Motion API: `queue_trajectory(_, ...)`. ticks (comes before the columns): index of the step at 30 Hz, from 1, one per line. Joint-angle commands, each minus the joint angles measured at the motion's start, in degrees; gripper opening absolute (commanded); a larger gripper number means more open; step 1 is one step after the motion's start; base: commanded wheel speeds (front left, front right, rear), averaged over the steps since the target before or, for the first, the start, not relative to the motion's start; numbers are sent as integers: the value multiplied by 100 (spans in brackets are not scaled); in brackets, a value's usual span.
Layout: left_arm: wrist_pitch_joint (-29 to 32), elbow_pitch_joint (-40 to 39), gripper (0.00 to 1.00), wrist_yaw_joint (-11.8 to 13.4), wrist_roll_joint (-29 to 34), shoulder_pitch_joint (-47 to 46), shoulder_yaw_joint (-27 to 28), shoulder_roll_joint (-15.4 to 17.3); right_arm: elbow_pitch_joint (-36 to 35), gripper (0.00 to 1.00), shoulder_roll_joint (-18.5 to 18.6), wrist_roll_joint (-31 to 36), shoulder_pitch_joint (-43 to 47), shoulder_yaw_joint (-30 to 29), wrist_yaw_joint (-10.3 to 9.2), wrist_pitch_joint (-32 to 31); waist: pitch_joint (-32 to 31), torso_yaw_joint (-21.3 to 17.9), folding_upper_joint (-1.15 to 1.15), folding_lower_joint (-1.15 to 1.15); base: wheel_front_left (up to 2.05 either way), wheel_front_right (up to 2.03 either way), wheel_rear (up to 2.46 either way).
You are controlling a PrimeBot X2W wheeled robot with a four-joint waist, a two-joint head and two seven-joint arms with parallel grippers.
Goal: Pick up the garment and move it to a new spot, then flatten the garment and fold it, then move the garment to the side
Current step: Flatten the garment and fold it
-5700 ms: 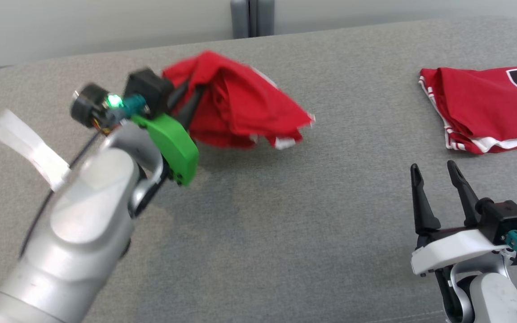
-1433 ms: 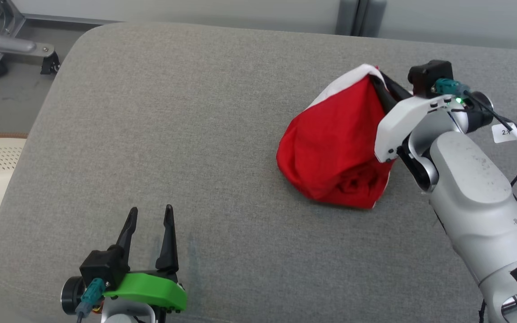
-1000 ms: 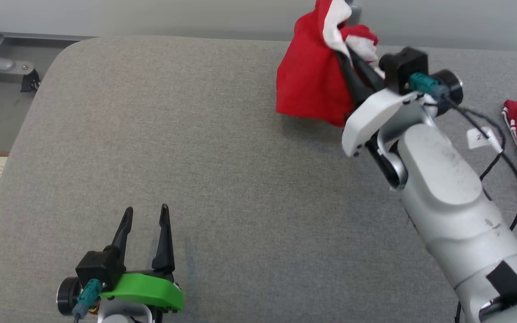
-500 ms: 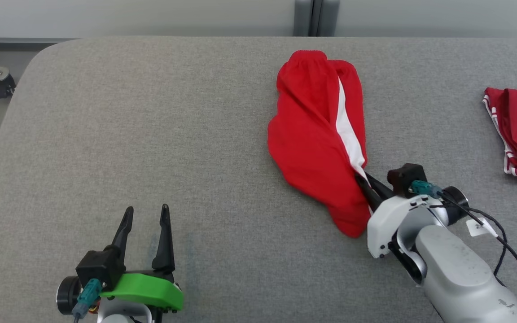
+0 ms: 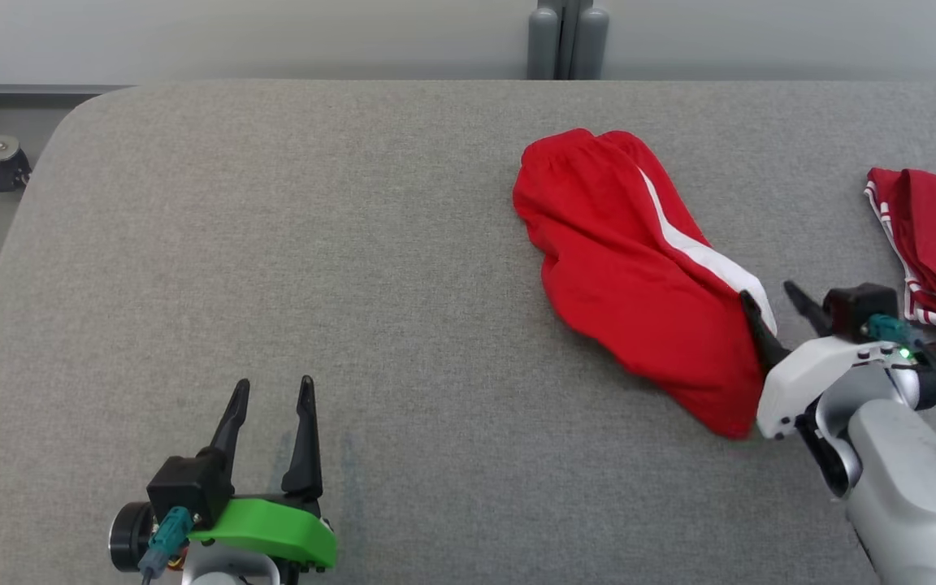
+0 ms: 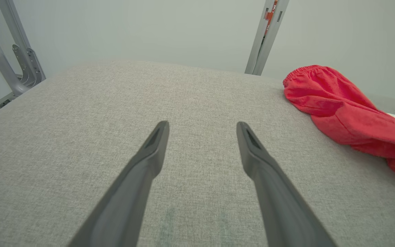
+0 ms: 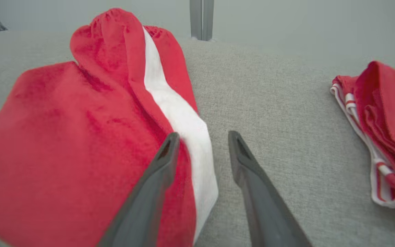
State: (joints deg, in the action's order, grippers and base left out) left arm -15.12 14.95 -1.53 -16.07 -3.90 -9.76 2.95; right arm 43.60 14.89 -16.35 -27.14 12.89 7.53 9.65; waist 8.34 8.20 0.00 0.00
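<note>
A pair of red athletic shorts [image 5: 639, 284] with a white side stripe now lies on the grey padded table [image 5: 273, 227], right of centre. It is stretched out lengthways, from the elastic waistband at the far end to the leg hem nearest the robot. A second ago the right gripper [image 5: 769, 292] held these shorts bunched up in the air, and half a second ago it was pinching the near hem down at the table. Now its two dark fingers have parted and the cloth is free. One finger lies over the red hem and the other over bare table just beside the white stripe, with nothing gripped between them. This suggests the move to a new spot is done and flattening comes next.

The shorts are not flat yet. They appear doubled along their length, with soft ridges running down from the gathered waistband and the near end tapering to a rounded point. The left gripper [image 5: 275, 382] rests at the near left of the table, well apart from the shorts, its fingers spread wide and empty. A folded red jersey [image 5: 935, 244] with white trim sits at the far right edge
</note>
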Motion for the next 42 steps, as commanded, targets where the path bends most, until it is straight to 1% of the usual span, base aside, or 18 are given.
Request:
queue_trajectory(1,-2,6,100,-29,62,62,-19,1,-149,100,72,66,-8,-145,-9,39,-16,63,0,0,0,0,0)
queue_trajectory(4,-2,-12,100,-32,47,73,-47,1,-598,100,134,180,-91,-453,-9,-63,-23,166,0,0,0,0,0)
queue_trajectory(7,-2,-60,100,-22,12,81,-70,-1,-1060,100,117,340,-185,-631,-9,-333,18,268,0,0,0,0,0)
queue_trajectory(9,-2,-84,100,-29,-9,48,-96,-2,-1246,100,93,474,-295,-632,-9,-571,89,356,0,0,0,0,0)
queue_trajectory(12,-2,-127,100,-27,-44,-79,-167,-3,-1296,100,9,561,-567,-549,-9,-974,251,517,0,0,0,0,0)
queue_trajectory(14,-2,-160,100,-13,-102,-181,-249,-3,-1215,100,-18,603,-811,-488,-9,-1217,399,664,0,0,0,0,0)
queue_trajectory(18,-2,-233,100,70,-220,-325,-380,-2,-776,100,-58,605,-1268,-431,-9,-1525,647,976,0,0,0,0,0)
queue_trajectory(22,-2,-280,100,134,-328,-423,-454,-3,-199,100,22,745,-1602,-451,-9,-1599,818,1243,0,0,0,0,0)
queue_trajectory(25,-2,-297,100,166,-369,-432,-478,-3,220,100,44,778,-1780,-507,-9,-1563,903,1360,0,0,0,0,0)
queue_trajectory(26,-2,-306,100,180,-370,-431,-480,-3,355,95,43,792,-1835,-511,-9,-1546,920,1382,0,0,0,0,0)
queue_trajectory(27,-2,-314,100,196,-387,-429,-485,-3,450,48,32,805,-1877,-508,-9,-1510,930,1393,0,0,0,0,0)
queue_trajectory(29,-2,-324,100,214,-398,-419,-490,-3,587,3,-9,806,-1967,-485,-9,-1389,940,1398,0,0,0,0,0)
queue_trajectory(30,-2,-326,100,229,-400,-407,-487,-3,643,0,-38,802,-2002,-451,-9,-1310,935,1386,0,0,0,0,0)
queue_trajectory(33,-2,-315,100,263,-394,-390,-463,-3,689,0,-75,806,-2092,-318,-9,-1039,868,1310,0,0,0,0,0)
queue_trajectory(37,-2,-323,100,254,-331,-335,-440,-3,533,0,-243,747,-2186,-52,-9,-671,718,1146,0,0,0,0,0)
queue_trajectory(42,-2,-295,100,232,-246,-260,-391,-1,158,0,-487,619,-2063,577,-9,-393,508,932,0,0,0,0,0)
